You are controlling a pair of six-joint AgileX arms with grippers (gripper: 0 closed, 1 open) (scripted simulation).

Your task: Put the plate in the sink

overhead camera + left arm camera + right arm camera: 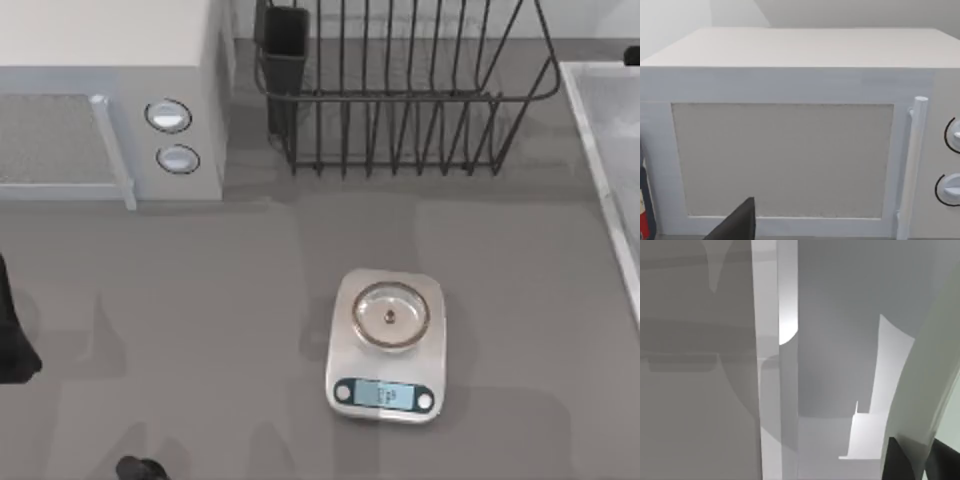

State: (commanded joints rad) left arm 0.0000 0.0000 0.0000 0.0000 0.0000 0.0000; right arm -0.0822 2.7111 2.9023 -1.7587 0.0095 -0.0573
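The sink (592, 140) is a pale basin with a raised rim at the table's right edge. The right wrist view looks down along the sink rim (775, 300) and its smooth bottom. There the plate (932, 365) shows as a large pale curved surface, seen edge-on and hanging over the basin. My right gripper (922, 460) is shut on the plate, with one dark finger (900, 462) on each side of its rim. My left arm (12, 345) stays parked at the table's left edge, and my left gripper (740, 222) faces the microwave.
A white microwave (110, 100) stands at the back left. A black wire dish rack (400, 90) stands at the back middle. A kitchen scale (388, 345) with a small glass lid sits on the grey table in the middle.
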